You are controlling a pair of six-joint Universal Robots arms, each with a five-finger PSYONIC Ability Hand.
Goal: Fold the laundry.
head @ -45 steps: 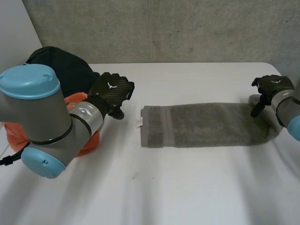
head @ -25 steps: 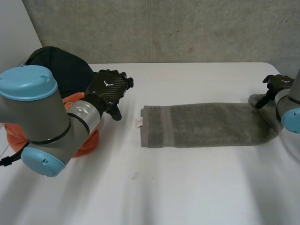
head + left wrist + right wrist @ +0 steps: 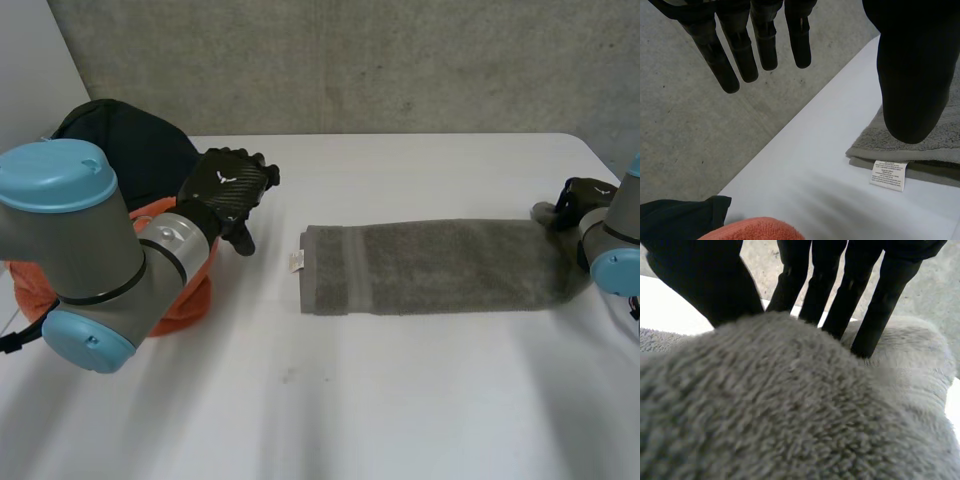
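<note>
At left, the left hand (image 3: 226, 188) hovers empty, fingers straight, beside an orange cloth (image 3: 190, 298). The folded grey towel (image 3: 430, 268) lies across the table's middle. At far right, the right hand (image 3: 580, 196) pinches its bunched end; a shallow pinch could slip. Its fingertips are hidden behind the towel.

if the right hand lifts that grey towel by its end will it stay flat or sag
Probably sags: the grey towel bunches into a soft hump between the thumb and fingers of the right hand. Its thick pile looks grippy, so slipping seems unlikely. The stacked layers at the label end may fall open.
</note>
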